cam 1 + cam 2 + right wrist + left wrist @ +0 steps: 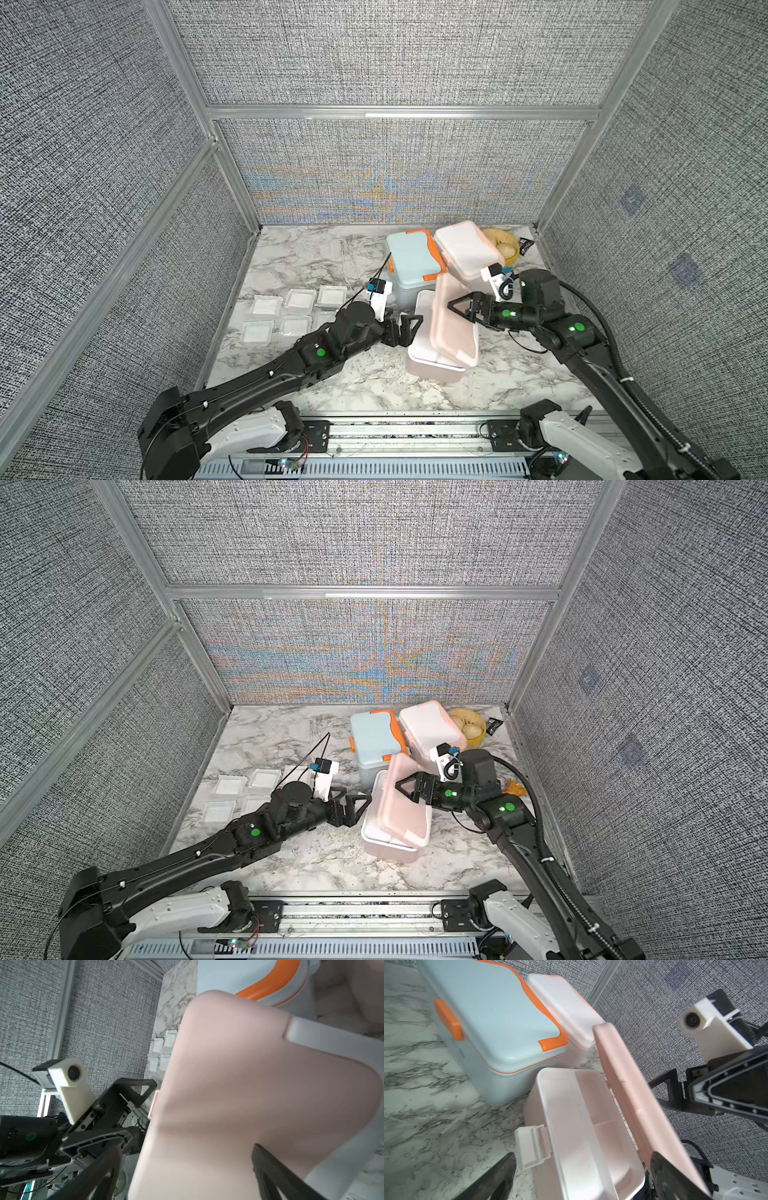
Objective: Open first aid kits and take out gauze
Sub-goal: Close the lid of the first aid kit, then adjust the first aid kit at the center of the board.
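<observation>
Here left gripper [409,330] and right gripper [454,308] gape wide; raised pink lid [453,336] between, blue kit [411,257] behind.

Left hand [412,331], right hand [452,309] (both open)

Both arms are built of matte black links. The left arm [257,386] and the right arm [598,374] each end in a white, rounded base housing [257,428] dotted with small screws. Round green dots [320,353] mark the joints (two show on the right arm). White cable ties [270,374] band the links, a thin black cable [368,282] loops off the left wrist, and a ribbed black hose [618,353] runs along the right arm. Each wrist carries a white camera mount [380,299] with a blue part. The left gripper [411,332] and the right gripper [453,309] have black, hollow triangular fingers [737,1106] edged with tiny screws.
</observation>
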{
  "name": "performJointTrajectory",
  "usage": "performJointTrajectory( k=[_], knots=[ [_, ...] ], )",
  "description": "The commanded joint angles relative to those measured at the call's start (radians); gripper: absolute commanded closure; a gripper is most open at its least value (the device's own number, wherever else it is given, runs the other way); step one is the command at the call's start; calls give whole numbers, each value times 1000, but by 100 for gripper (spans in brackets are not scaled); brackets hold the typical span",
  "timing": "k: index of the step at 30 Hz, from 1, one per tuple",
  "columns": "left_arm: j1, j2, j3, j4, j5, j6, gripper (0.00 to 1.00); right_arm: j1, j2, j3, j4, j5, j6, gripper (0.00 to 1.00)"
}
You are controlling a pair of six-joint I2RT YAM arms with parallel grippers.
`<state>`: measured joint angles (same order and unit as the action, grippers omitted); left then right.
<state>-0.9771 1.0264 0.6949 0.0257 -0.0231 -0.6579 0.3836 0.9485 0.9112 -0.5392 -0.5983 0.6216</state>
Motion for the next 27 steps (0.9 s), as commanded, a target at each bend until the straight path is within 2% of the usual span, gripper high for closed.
performJointTrajectory(
  k=[1, 5, 10, 14, 20, 27],
  knots=[
    [11, -47, -26, -26, 2, 0, 0, 55, 40, 24, -1, 72, -38, 1],
    [15, -85, -54, -26, 38, -8, 0, 70, 39, 60, -81, 170, -71, 1],
    [15, -80, -86, 1, 159, -31, 0, 69, -4, 62, -176, 288, -109, 1],
    [15, -70, -109, 25, 250, -65, 0, 70, -38, -5, -176, 296, -113, 2],
    [6, 13, -127, 108, 398, -90, 0, 70, -62, -102, -115, 270, -94, 9],
    [-19, 101, -122, 202, 417, -113, 0, 68, -5, -123, -62, 258, -85, 20]
  ],
)
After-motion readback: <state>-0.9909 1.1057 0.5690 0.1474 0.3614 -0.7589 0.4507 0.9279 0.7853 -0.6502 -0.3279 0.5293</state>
